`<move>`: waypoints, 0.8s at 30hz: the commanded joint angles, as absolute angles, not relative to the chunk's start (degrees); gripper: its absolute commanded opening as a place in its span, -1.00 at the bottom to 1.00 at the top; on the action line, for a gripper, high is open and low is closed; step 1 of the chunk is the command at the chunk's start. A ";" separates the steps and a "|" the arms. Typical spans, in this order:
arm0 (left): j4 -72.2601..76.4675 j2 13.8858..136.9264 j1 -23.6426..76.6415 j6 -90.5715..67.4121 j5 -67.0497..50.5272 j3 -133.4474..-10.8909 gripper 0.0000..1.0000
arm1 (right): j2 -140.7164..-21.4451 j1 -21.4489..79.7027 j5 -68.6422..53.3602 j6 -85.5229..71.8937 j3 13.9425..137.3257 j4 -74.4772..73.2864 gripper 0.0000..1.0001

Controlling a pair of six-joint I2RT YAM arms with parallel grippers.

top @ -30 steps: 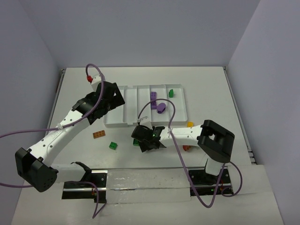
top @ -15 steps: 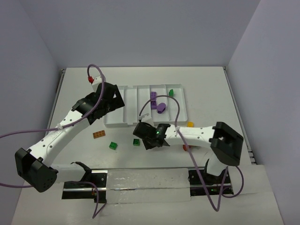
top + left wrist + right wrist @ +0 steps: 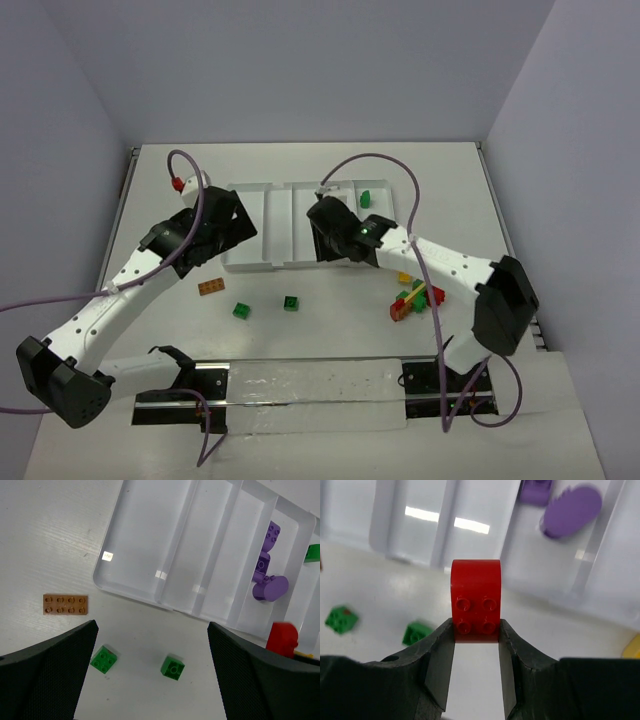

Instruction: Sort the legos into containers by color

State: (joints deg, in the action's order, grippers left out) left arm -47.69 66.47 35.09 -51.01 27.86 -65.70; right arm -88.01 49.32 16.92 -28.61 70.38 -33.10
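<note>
Before the tray [image 3: 130, 591] lie two green bricks [image 3: 172, 667] and a brown plate [image 3: 65, 605]

The tray [image 3: 145, 540] is glossy plastic, the red brick [image 3: 475, 600] smooth, the table [image 3: 50, 540] perhaps matt wood.

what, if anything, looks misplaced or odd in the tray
Nothing stands out. The purple pieces share one compartment of the tray, the green brick sits in the next, and the right claw holds a red brick squarely.
</note>
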 commanded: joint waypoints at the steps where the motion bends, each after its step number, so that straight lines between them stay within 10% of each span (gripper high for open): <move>1: -48.06 67.23 34.56 -51.61 29.00 -67.55 0.99 | -95.47 46.48 16.44 -25.13 79.65 -29.17 -0.72; 12: -48.29 66.24 33.17 -47.62 29.76 -66.05 0.99 | -113.80 42.97 18.26 -26.17 94.39 -27.47 -0.55; 17: -45.82 64.28 32.44 -46.69 28.09 -63.94 0.99 | -119.85 42.65 19.29 -25.62 100.76 -29.77 0.10; 24: -46.01 64.08 32.08 -46.80 27.60 -63.16 0.99 | -117.24 42.63 20.44 -25.35 98.22 -29.29 0.30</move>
